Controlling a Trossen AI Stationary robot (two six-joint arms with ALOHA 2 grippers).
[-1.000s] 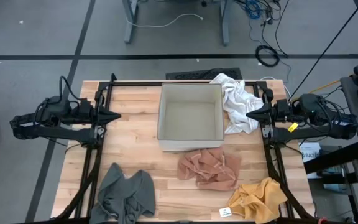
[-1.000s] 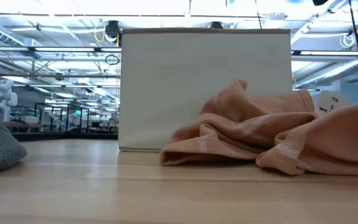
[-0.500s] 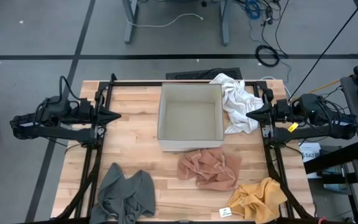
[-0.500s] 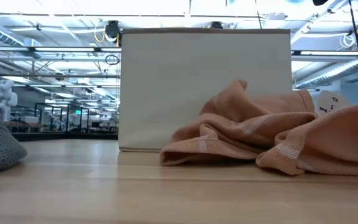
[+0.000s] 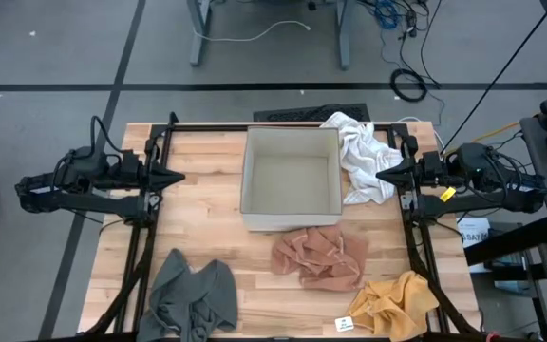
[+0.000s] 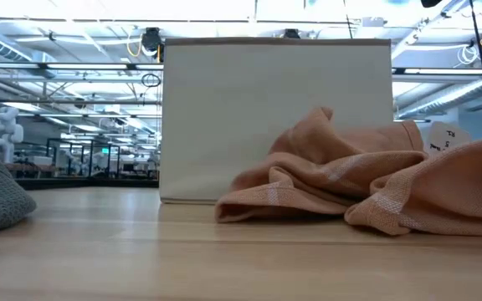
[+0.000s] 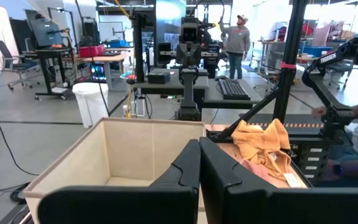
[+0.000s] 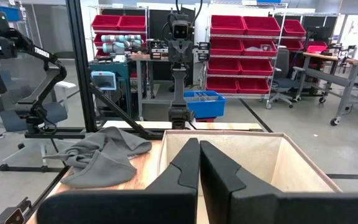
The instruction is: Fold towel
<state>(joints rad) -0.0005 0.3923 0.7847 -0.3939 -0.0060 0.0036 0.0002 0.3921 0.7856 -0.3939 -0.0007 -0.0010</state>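
Near edge of the wooden table [image 5: 207,228] first: grey towel [image 5: 192,298] bunched at about 7 o'clock, mustard towel [image 5: 395,302] crumpled at about 5 o'clock with a small white tag [image 5: 344,324] just beside it. Next in, the peach towel [image 5: 320,256] lies in a heap just short of table centre, at 6 o'clock of the box and touching its near wall; the low view shows it rumpled, not folded, in front of the box face. Open beige box [image 5: 291,178] sits in the middle toward the far side, nothing visible inside. White towel [image 5: 362,155] is draped at the box's 2 o'clock, against its right wall and reaching the far right corner. Left gripper [image 5: 177,177] is parked at the table's 9 o'clock edge, tip pointing in toward the box, fingers [image 7: 185,174] pressed together, gripping nothing. Right gripper [image 5: 382,174] mirrors it at 3 o'clock, tip high above the white towel, fingers [image 8: 188,165] also clenched on nothing; it doesn't touch the cloth. Beyond the table in the left wrist view: a person [image 7: 235,40] standing at the back of the room by workbenches.
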